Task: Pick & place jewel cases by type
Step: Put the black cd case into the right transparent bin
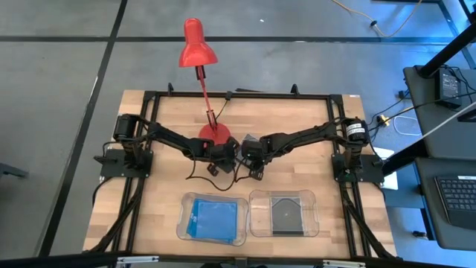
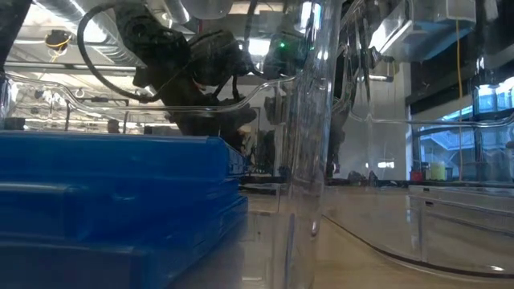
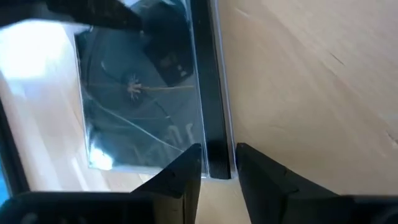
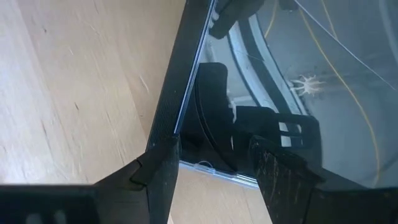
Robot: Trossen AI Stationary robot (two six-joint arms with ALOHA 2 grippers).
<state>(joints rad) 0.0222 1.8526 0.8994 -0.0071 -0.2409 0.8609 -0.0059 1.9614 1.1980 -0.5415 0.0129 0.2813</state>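
Observation:
A dark grey jewel case with a clear reflective cover lies flat on the middle of the table, between the two arms. My left gripper is shut on its dark edge. My right gripper is open, with a corner of the same case between its fingers. Near the table's front edge, blue jewel cases lie stacked in the left clear tray. One dark case lies flat in the right clear tray. My left gripper pinches the case's dark spine edge at its end, one finger on each side, with the fingers lying along the spine. The case lies flat on the table in front of the gripper. My right gripper: one finger sits right at the end of the case's dark edge; whether it touches, I cannot tell.
The red desk lamp's round base stands just behind the grippers, and its head reaches past the far edge. In the low view the blue stack and the clear tray wall fill the foreground. Bare wood lies to either side of the trays.

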